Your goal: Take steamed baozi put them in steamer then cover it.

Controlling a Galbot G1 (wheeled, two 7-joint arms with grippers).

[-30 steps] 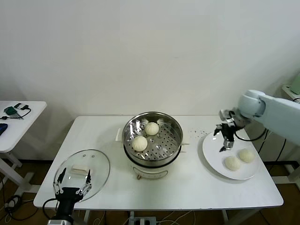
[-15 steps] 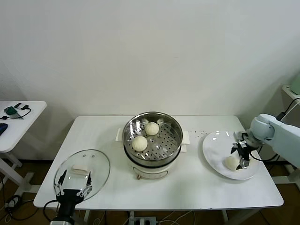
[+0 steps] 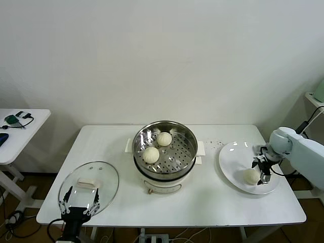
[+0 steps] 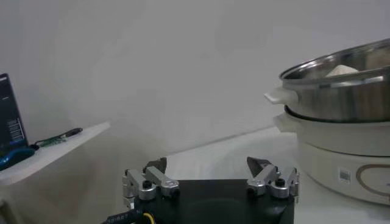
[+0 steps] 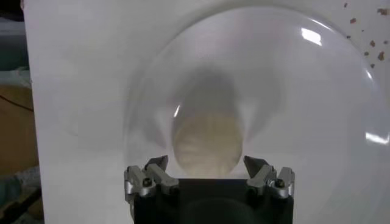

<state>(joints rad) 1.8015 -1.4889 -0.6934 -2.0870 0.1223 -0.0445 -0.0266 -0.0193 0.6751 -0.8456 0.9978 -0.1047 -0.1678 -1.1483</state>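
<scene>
Right pincer (image 3: pixel 261 168) is spread wide open, down over a bun (image 5: pixel 208 144) on the white plate (image 3: pixel 230 164). Two baozi (image 3: pixel 151 154) sit in the steamer (image 3: pixel 164 149) mid-tabletop (image 3: pixel 212 202). Left pincer (image 3: pixel 77 204) hangs open by the glass cover (image 3: pixel 88 185).

The right gripper (image 3: pixel 263 171) hides one bun on the plate (image 3: pixel 230 157). The steamer (image 4: pixel 341 131) runs off the left wrist view's edge.

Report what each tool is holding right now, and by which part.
Nothing is held. The right tool is open around a baozi on the plate, not closed on it. The left tool is open beside the cover.
</scene>
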